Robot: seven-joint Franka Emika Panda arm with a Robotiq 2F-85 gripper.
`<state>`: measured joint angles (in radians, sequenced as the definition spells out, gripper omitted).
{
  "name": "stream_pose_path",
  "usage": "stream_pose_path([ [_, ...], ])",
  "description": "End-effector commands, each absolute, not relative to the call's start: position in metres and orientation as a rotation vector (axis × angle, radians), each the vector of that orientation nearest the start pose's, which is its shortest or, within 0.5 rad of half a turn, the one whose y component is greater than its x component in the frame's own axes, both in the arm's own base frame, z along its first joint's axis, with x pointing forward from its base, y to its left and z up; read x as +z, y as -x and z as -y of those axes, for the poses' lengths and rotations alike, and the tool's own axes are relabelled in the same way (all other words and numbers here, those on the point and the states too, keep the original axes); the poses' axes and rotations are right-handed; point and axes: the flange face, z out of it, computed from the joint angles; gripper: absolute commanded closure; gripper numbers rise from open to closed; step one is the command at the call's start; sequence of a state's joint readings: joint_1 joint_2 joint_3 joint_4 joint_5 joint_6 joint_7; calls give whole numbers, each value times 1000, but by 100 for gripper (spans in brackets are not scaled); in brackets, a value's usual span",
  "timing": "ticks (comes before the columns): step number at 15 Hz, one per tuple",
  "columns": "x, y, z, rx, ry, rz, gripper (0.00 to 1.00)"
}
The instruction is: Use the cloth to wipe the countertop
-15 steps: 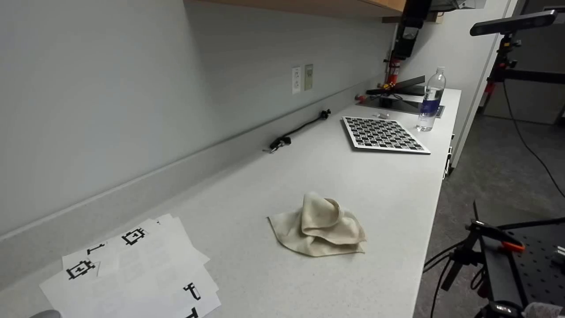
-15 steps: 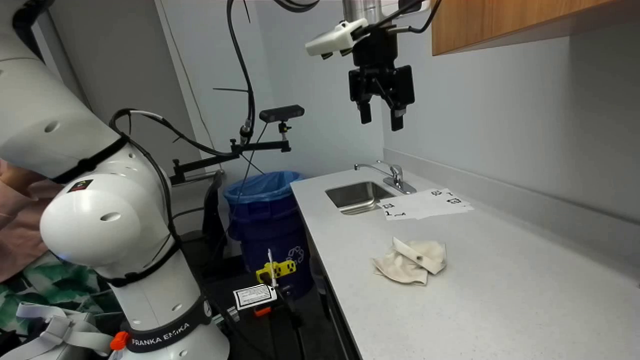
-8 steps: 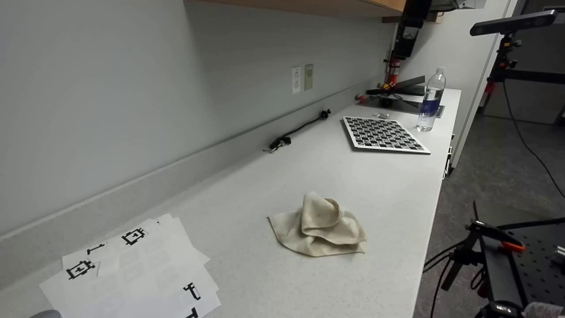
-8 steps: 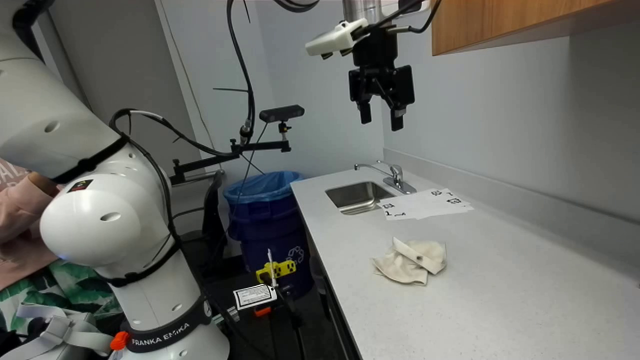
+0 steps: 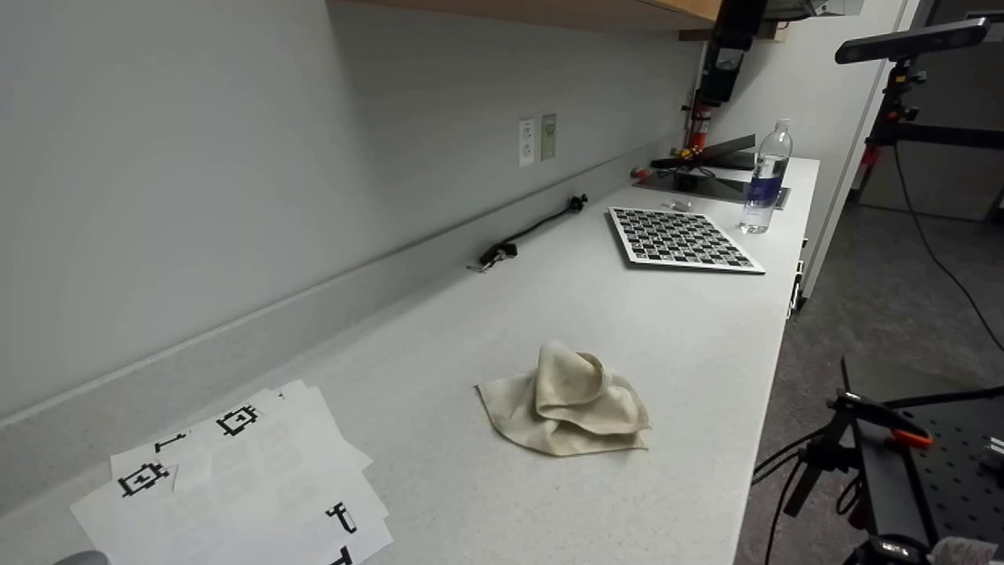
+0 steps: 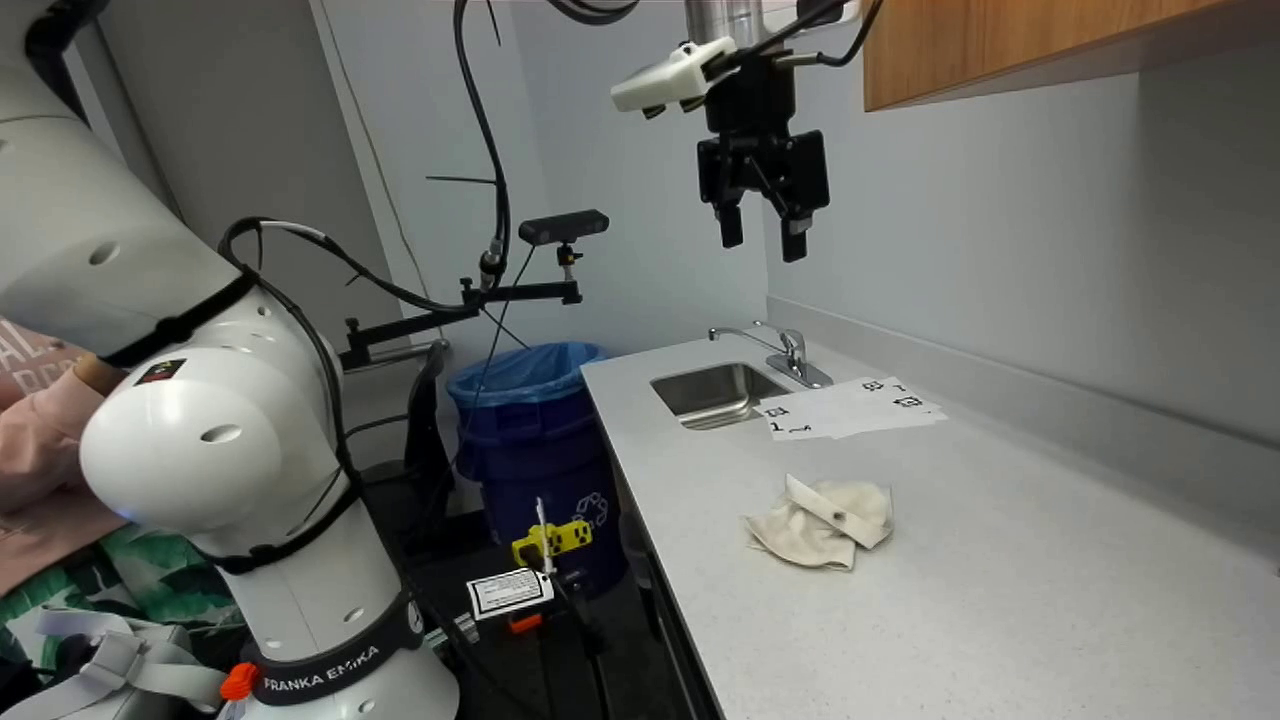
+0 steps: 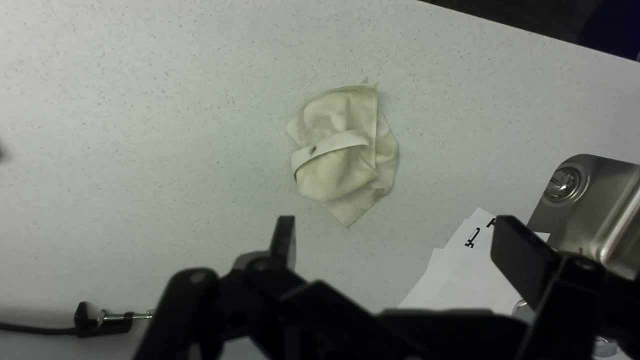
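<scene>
A crumpled cream cloth [image 5: 576,408] lies in a loose heap on the pale countertop [image 5: 439,486]. It also shows in an exterior view [image 6: 815,530], with a folded strip across its top, and in the wrist view [image 7: 340,165], above the middle. My gripper [image 6: 763,242] hangs high above the countertop, pointing down, well clear of the cloth. In the wrist view my gripper [image 7: 395,227] has its two black fingers wide apart with nothing between them. The cloth lies beyond the fingertips in that view, apart from them.
White sheets with black markers [image 6: 850,412] lie beside the metal sink [image 6: 715,395] and faucet [image 6: 790,350]. A checkered board [image 5: 682,239], a bottle [image 5: 765,184] and a black cable [image 5: 533,231] are farther along. A wooden cabinet [image 6: 1030,45] overhangs the counter by the wall.
The arm, gripper and cloth have not visibly moved. Only the person partly hidden behind the arm has shifted.
</scene>
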<state>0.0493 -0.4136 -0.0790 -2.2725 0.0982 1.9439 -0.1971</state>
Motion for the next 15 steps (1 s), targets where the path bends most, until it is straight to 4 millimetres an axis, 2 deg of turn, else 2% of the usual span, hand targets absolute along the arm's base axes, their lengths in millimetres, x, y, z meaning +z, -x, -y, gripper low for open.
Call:
stream_pose_path([
  [1,527,-437,10,-145,3016,212,0],
  [6,519,-438,11,-125,3012,224,0],
  [9,505,-434,12,-87,3027,221,0],
  [12,478,-430,13,-30,3044,213,0],
  [15,441,-428,13,11,3072,214,0],
])
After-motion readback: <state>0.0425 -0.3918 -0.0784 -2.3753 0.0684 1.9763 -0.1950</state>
